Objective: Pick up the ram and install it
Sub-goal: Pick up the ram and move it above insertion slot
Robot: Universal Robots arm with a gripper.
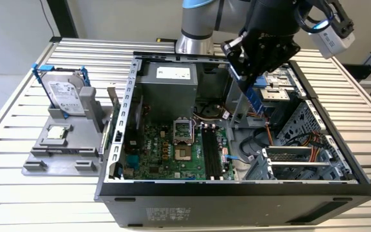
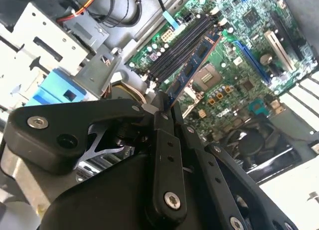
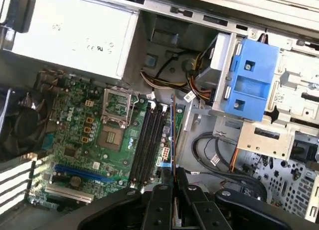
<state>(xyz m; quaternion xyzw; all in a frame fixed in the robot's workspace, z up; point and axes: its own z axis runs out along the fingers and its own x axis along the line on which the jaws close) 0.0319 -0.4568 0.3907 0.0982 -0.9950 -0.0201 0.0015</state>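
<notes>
The ram is a thin dark stick with a blue face, and my gripper is shut on its upper end. In the exterior view the ram hangs below the gripper, above the right half of the open computer case. In the first wrist view the ram appears edge-on below the gripper, just beside the black memory slots. Those memory slots lie lengthways on the green motherboard, well under the stick, which touches none of them.
A silver hard drive in a blue frame and a small square processor chip sit on a grey stand at the exterior view's left. Inside the case are the power supply, a blue drive caddy, cables and the open processor socket.
</notes>
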